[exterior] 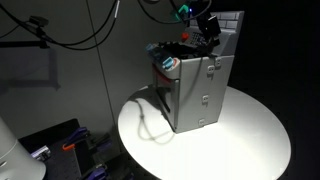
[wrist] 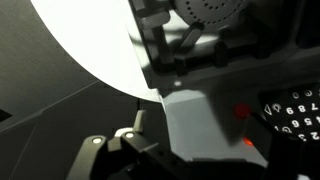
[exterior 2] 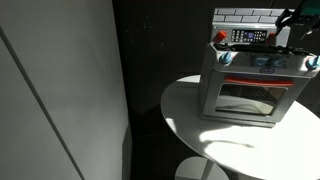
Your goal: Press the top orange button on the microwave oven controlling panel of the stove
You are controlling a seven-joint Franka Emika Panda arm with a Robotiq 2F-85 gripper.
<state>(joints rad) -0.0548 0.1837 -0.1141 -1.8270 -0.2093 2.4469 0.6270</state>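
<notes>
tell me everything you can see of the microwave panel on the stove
The panel is a small dark rectangle, flat and plastic-looking. It stands upright against the white brick back wall at the rear of the stove top. The wrist view shows white numerals in a keypad and two glowing orange-red marks beside them. The gripper hangs near one end; whether it touches the panel cannot be told.

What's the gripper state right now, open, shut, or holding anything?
Gripper: cannot be told. It is over the stove top, and its jaws are too dark and small in both exterior views.
</notes>
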